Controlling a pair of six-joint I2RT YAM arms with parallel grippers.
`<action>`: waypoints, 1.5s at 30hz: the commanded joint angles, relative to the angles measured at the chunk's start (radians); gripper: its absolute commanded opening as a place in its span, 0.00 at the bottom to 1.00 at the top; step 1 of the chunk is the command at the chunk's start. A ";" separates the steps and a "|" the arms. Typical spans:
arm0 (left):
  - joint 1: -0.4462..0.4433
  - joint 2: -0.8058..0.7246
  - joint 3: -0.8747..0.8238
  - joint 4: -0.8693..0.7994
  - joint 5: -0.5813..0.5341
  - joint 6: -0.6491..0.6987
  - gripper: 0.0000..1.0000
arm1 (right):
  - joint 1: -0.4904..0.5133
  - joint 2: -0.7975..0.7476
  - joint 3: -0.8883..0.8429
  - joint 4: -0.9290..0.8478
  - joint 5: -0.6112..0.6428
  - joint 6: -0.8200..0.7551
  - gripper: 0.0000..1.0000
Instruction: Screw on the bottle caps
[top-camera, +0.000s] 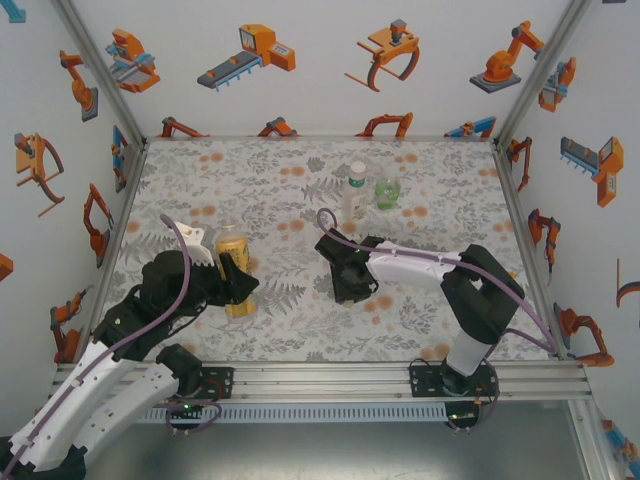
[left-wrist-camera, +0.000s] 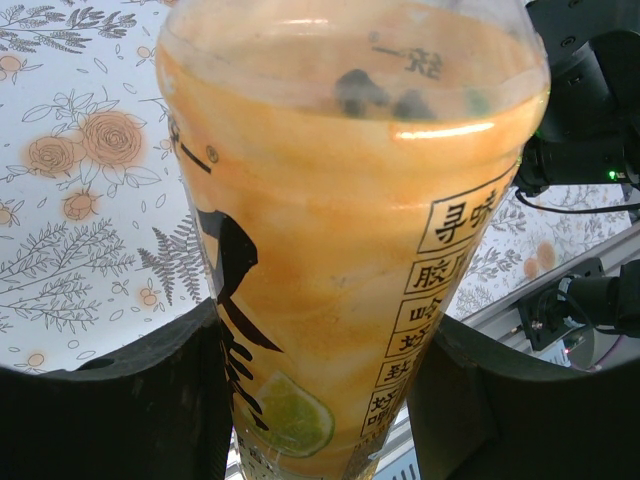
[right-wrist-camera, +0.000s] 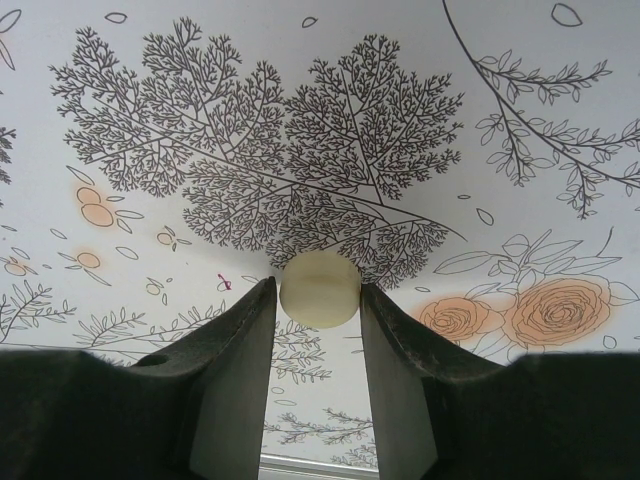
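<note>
Part open around a pale cap (right-wrist-camera: 319, 290), not yet closed on it, the right fingers (right-wrist-camera: 235, 345) stand low over the tabletop (right-wrist-camera: 300, 120), perhaps touching it. The left fingers (left-wrist-camera: 150, 400) clench the upright orange bottle (left-wrist-camera: 340, 250), filled with orange drink.

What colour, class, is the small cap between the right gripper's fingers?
Pale cream-yellow, plain with no pattern: the cap shows best in the right wrist view.

The orange bottle (left-wrist-camera: 350, 250) is glossy, translucent plastic with smooth printed lettering. The cap (right-wrist-camera: 319, 289) looks like matt, pale plastic. The table cover (top-camera: 300, 300) is smooth, matt and floral-printed, and the rail (top-camera: 330, 378) at its near edge is ridged bare metal.
</note>
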 joint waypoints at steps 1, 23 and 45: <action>0.003 -0.006 -0.006 0.025 0.019 -0.017 0.23 | 0.007 0.016 -0.010 0.001 0.005 0.016 0.40; 0.004 0.013 0.009 0.023 0.068 0.048 0.20 | 0.007 -0.110 0.009 -0.040 0.039 0.013 0.24; -0.131 0.122 0.098 0.005 0.546 0.656 0.12 | 0.007 -0.706 -0.034 0.170 -0.368 -0.547 0.19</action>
